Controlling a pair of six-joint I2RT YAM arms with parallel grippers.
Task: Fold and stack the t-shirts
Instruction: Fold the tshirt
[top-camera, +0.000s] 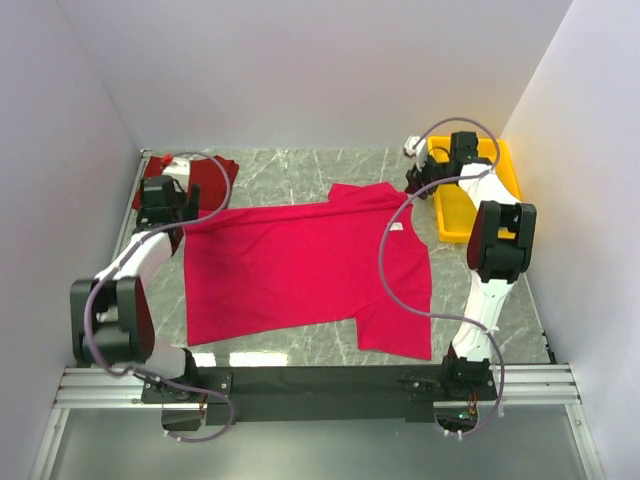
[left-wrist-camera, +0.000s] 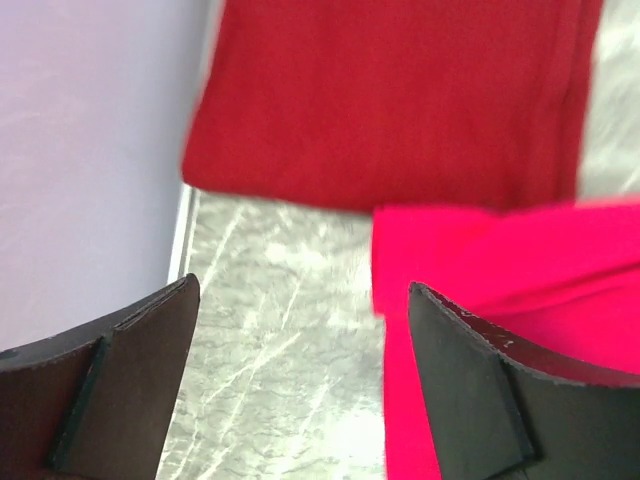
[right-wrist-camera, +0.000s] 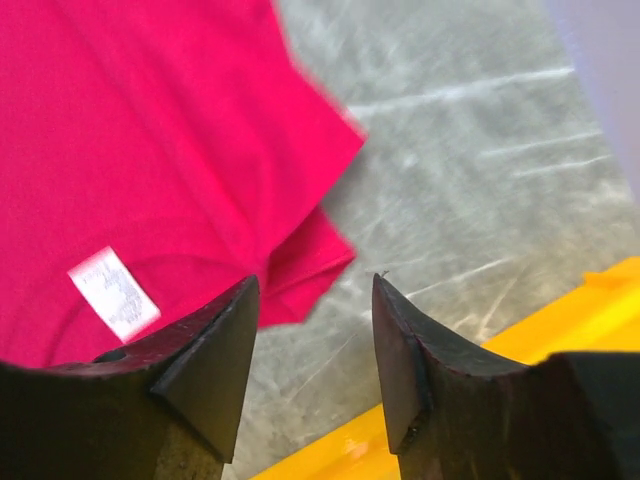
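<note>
The bright crimson-pink cloth t-shirt lies spread mid-frame on the grey marbled worktop. The darker brick-red t-shirt sits at upper left. Left jaws gape wide, right jaws half open, both empty. For a clean fold, pinch matching corners and lift evenly.

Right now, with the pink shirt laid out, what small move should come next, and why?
Probably bring the left gripper and right gripper down to pinch the pink t-shirt at its far edge for a fold: it lies spread flat, and both jaws stand open, empty.
</note>
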